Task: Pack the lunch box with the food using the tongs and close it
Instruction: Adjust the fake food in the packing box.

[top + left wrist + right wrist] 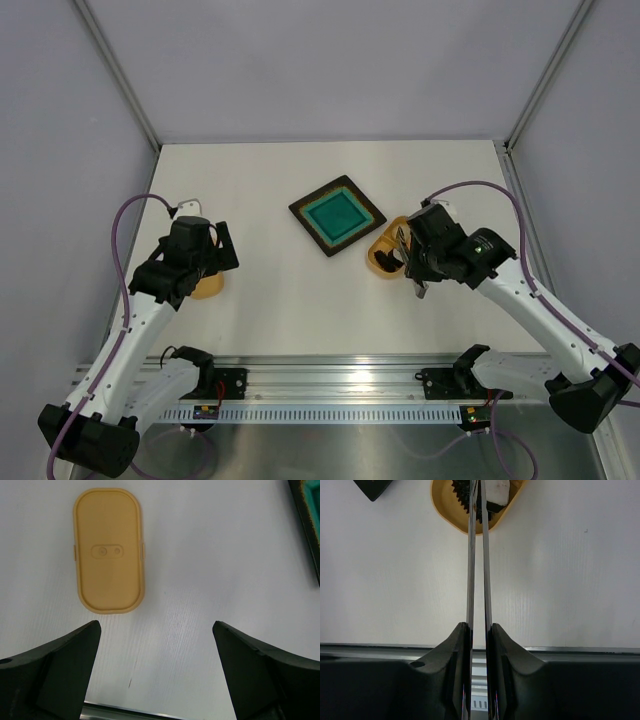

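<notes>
The yellow-orange lunch box point(381, 256) lies right of the teal plate, partly under my right gripper point(410, 262). That gripper point(479, 626) is shut on the silver tongs point(479, 555), whose two arms run almost together up to the box point(445, 507). Their tips reach over a white cube point(498, 490) and a dark piece point(462, 495) lying in the box; whether the tips pinch anything is hidden. My left gripper point(156, 625) hangs open and empty above the table, just short of the flat yellow-orange lid point(108, 550). From above, the lid point(207, 288) shows only partly under the left arm.
The square dark-rimmed teal plate point(337, 215) sits at the table's middle, its corner showing in both wrist views point(307, 520) point(372, 486). A metal rail point(330, 385) runs along the near edge. Grey walls enclose the table.
</notes>
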Motion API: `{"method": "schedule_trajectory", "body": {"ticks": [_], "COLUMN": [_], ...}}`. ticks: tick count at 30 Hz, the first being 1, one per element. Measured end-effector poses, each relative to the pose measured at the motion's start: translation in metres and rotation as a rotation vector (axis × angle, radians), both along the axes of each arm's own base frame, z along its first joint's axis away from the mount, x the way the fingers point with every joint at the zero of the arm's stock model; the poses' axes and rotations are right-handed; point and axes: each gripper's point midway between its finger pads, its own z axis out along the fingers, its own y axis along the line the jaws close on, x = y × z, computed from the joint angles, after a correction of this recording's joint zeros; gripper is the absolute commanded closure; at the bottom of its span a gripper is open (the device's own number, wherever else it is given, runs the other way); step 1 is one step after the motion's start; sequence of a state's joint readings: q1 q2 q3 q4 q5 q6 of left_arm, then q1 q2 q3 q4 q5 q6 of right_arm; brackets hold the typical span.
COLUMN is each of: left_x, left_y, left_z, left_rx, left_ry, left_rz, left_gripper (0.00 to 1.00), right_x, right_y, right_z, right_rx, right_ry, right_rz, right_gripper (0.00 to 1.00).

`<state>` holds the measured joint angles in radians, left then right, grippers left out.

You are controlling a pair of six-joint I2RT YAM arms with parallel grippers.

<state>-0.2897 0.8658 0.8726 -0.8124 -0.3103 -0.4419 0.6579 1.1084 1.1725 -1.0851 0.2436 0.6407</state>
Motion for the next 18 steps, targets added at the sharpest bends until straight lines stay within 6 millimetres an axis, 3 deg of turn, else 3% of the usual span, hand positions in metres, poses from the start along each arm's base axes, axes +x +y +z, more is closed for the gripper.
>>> {"method": "schedule_trajectory", "body": {"ticks": [8,18], "left_x": [0.0,0.0], "left_y": [0.0,0.0], "left_z": [0.0,0.0], "left_rx": [-0.001,-0.002], "left_ry": [-0.001,-0.001], "left_rz": [0.0,0.001], "left_gripper": [0.01,0.01], "right_x": [-0.018,-0.023], "right_y": [-0.003,0.007], "right_z": [-0.015,-0.019], "right_rx": [-0.007,0.002], "right_ry": [0.075,0.105], "right_rz": [0.026,0.082], "right_gripper": [0.87,0.87]}}
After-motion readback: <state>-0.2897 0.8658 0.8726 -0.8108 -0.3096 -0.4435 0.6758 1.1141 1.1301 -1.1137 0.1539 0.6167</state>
